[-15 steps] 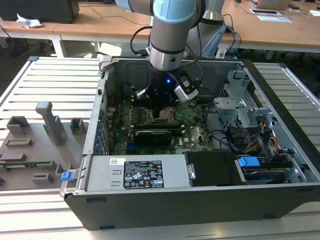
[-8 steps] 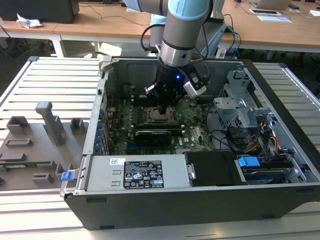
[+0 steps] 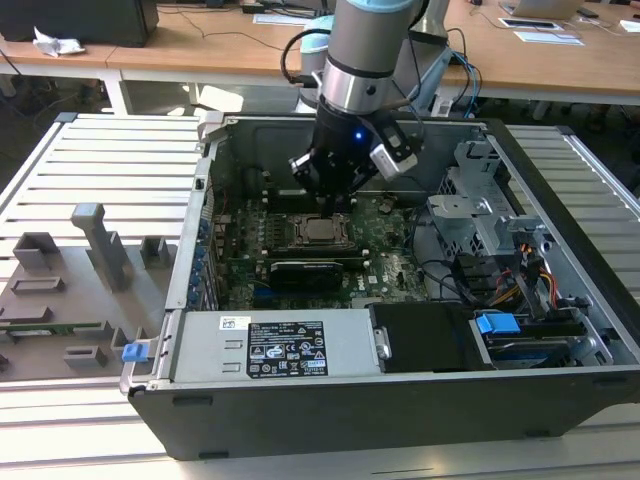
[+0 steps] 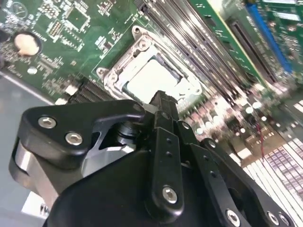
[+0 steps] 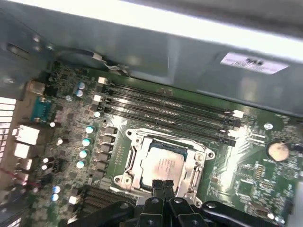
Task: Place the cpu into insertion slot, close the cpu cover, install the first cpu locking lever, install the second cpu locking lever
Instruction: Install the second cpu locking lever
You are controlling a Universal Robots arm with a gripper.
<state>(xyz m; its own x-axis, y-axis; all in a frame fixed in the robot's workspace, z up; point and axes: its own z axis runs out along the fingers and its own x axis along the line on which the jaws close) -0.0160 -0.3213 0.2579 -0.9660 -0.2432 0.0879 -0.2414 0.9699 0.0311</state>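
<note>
**Chip seated, cover down, gripper over the socket**

The gripper [image 5: 164, 185] hangs just above the insertion slot [image 5: 163, 163] on the green motherboard [image 5: 246, 156], and its fingers [image 5: 158, 188] are pressed together with nothing between them. The cpu [image 5: 165, 165] lies flat in the slot, its pale metal face showing through the window of the cpu cover [image 5: 137, 163], which appears to lie closed around it. So placing looks done, and closing too, by the look of it. Whether either locking lever is latched cannot be told. In the exterior view the arm stands inside the open computer case [image 3: 200, 260], gripper [image 3: 338, 200] over the socket. Writing? A white label [image 5: 255, 62] on the case wall carries print, unreadable; faint marks on the chip face are likewise illegible.
</note>
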